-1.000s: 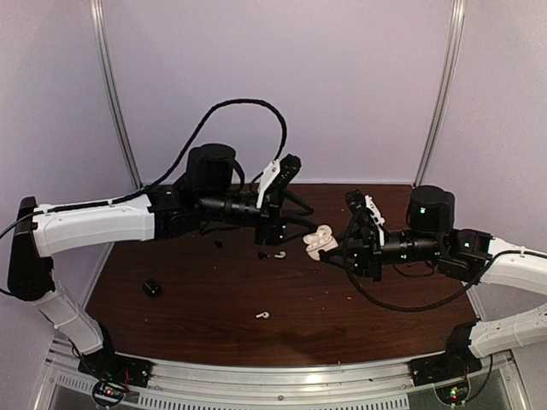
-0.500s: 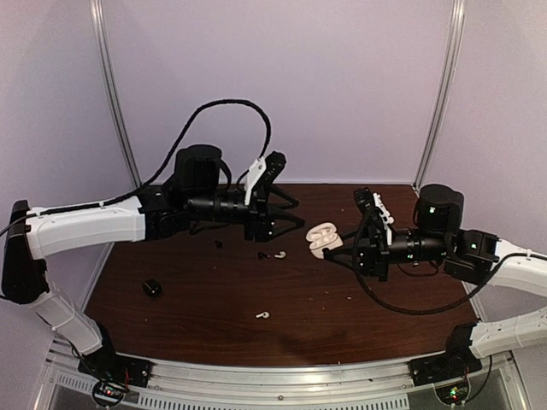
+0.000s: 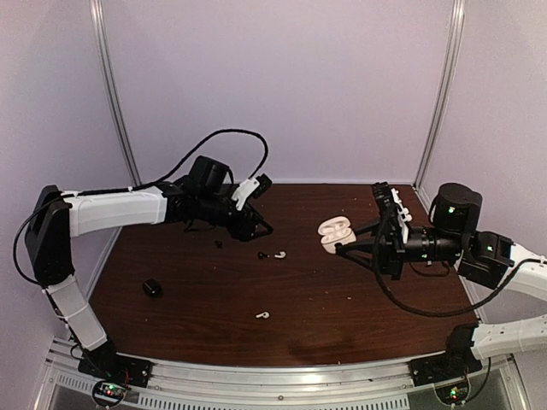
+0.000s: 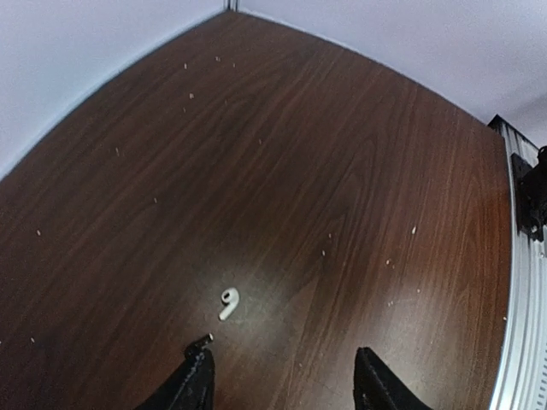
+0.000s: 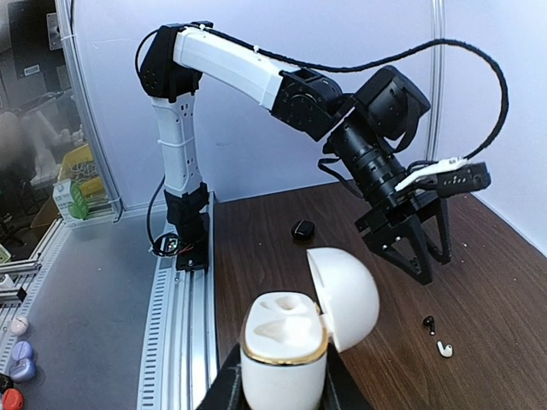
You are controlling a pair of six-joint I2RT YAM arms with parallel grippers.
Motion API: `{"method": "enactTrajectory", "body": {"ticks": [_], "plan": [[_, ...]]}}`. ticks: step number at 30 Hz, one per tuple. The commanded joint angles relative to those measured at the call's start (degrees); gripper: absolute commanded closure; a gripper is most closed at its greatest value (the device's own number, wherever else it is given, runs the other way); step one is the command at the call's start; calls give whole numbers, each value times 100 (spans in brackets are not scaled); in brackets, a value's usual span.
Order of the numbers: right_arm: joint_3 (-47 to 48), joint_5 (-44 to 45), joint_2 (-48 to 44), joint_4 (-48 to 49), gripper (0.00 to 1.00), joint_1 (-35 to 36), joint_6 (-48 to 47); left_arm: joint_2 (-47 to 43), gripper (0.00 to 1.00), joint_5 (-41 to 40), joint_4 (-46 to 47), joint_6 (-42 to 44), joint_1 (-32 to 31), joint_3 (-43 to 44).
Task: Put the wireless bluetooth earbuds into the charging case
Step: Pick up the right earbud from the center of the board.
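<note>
My right gripper (image 3: 344,245) is shut on the white charging case (image 3: 334,234) and holds it above the table, its lid open; both sockets look empty in the right wrist view (image 5: 285,340). My left gripper (image 3: 256,225) is open, well above the table to the left. A white earbud (image 3: 280,254) and a black earbud (image 3: 261,254) lie just in front of it. The left wrist view shows the white earbud (image 4: 228,302) just ahead of the left fingertip (image 4: 202,369). Another black earbud (image 3: 218,243) lies under the left arm. A second white earbud (image 3: 262,315) lies near the front.
A small black case (image 3: 152,288) lies at the table's left, also in the right wrist view (image 5: 302,229). A metal rail (image 3: 282,376) runs along the near edge. Purple walls close the back and sides. The left arm's cable (image 3: 214,141) loops above it.
The left gripper has drawn back to the left and come down towards the table. The right gripper has moved right and slightly back with the open case.
</note>
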Motion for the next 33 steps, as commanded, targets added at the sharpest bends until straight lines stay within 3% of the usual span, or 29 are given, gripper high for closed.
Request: {"method": "enactTrajectory", "body": {"ticks": [1, 12, 33], "plan": [[-45, 163, -205, -56, 100, 38, -61, -136, 43, -54, -934, 229, -171, -192], [-112, 60, -223, -115, 100, 40, -65, 717, 47, -1160, -3193, 483, -1256, 265], [-198, 49, -455, -345, 100, 41, -60, 2343, 53, -1955, -4595, 417, -2123, 2017]]}}
